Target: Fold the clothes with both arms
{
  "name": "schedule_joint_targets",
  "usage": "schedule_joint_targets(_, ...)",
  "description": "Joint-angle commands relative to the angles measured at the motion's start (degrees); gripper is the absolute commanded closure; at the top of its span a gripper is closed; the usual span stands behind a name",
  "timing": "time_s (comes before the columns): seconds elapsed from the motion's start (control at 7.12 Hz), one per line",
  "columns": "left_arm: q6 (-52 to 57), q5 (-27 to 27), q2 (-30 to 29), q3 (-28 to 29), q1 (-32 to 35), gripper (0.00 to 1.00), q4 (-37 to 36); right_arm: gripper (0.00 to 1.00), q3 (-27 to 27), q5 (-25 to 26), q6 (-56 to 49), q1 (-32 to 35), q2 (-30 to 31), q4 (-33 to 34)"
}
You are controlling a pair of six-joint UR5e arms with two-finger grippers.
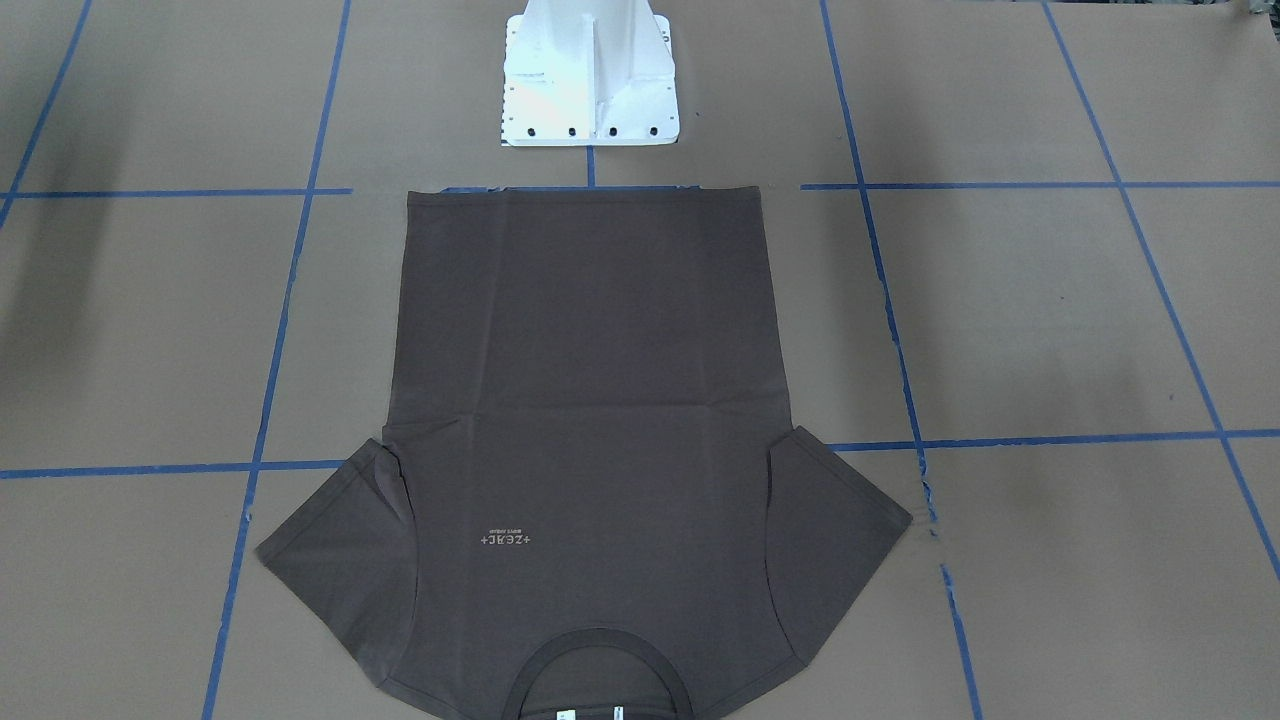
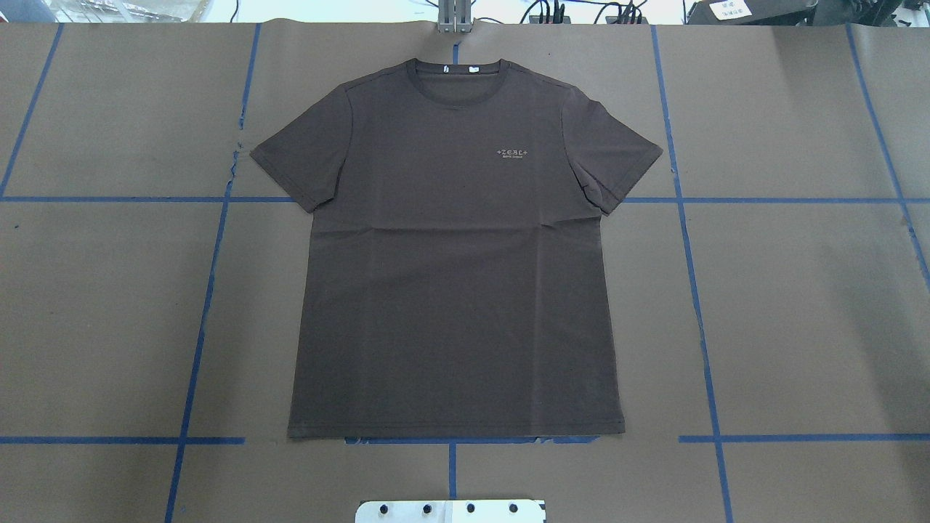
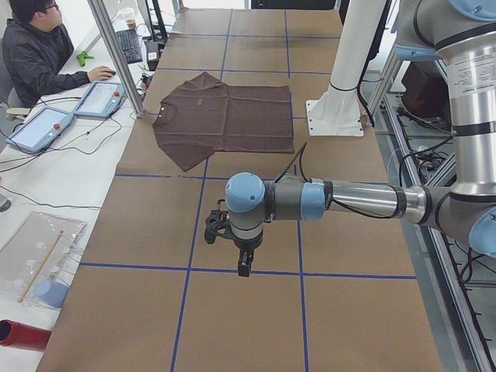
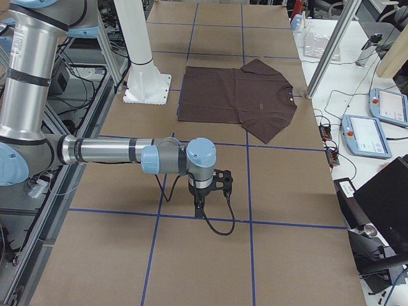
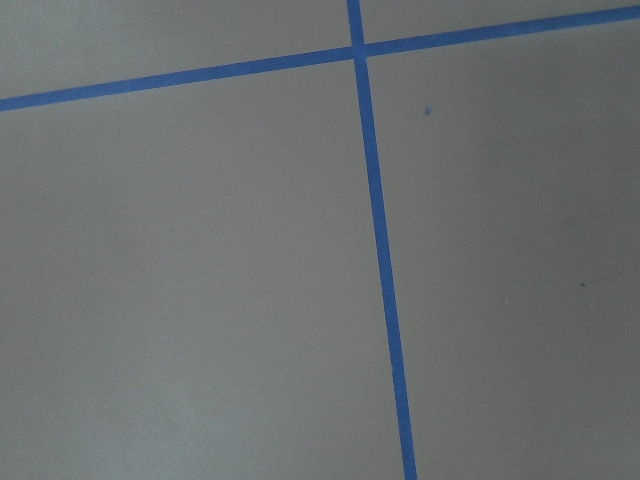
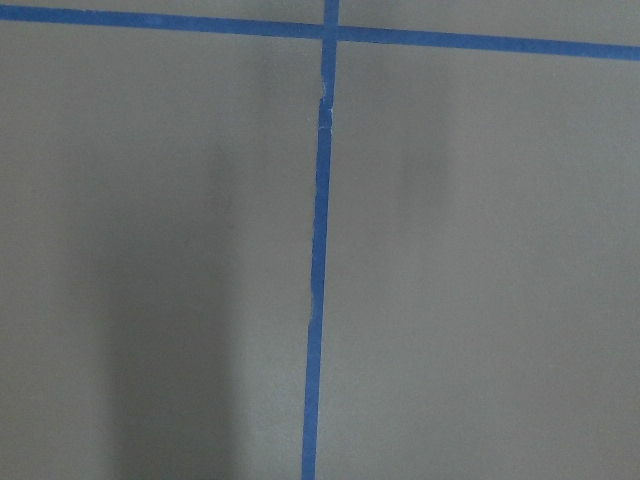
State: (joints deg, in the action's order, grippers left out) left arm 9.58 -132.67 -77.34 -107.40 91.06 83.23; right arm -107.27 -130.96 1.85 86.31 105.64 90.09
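Observation:
The dark brown-grey T-shirt lies flat and spread out on the brown table, print up, with its collar at the far edge and its hem toward the robot's base. It also shows in the front-facing view, the left view and the right view. My left gripper hangs above bare table well off the shirt's left sleeve side. My right gripper hangs above bare table well off the right sleeve side. I cannot tell whether either is open or shut. Both wrist views show only brown table and blue tape lines.
The white bolted pedestal stands just behind the shirt's hem. Blue tape lines grid the brown table cover. A seated operator and tablets are beyond the far table edge, with more pendants in the right view.

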Motion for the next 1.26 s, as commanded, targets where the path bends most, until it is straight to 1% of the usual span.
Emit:
schedule_joint_targets(0.0,0.0,-0.22,0.0,-0.09,-0.01,0.0,0.09,0.0,-0.13,0.0,0.0,0.0,-0.09,0.0)
schedule_joint_targets(0.28,0.7,0.12,0.0,-1.31,-0.01,0.0,0.35,0.0,-0.66,0.18,0.08,0.0,-0.52,-0.09)
schedule_joint_targets(0.42,0.36,-0.31,-0.26,-1.41,-0.09,0.0,3.22,0.0,-1.36,0.09,0.26,-0.09,-2.27,-0.09)
schedule_joint_targets(0.56,0.09,-0.66,-0.44,-1.67,-0.09,0.0,10.3,0.0,-3.63,0.26,0.26,-0.09,-5.15,-1.13)
schedule_joint_targets(0.7,0.18,-0.23,-2.35,-0.98,-0.18,0.0,20.03,0.0,-2.43,0.7,0.26,-0.09,-9.97,-2.71)
schedule_joint_targets(0.84,0.0,0.99,-5.5,1.29,-0.18,0.0,29.87,0.0,0.01,0.09,0.44,-0.09,-13.41,-2.81)
schedule_joint_targets(0.98,-0.09,1.09,-11.19,6.54,-0.18,0.0,38.41,0.0,1.0,-0.7,0.61,-0.09,-14.66,-2.9)
schedule_joint_targets(1.12,-2.79,0.4,-14.82,11.2,-0.18,0.0,41.63,0.0,1.35,-3.66,0.96,-0.09,-15.46,-2.9)
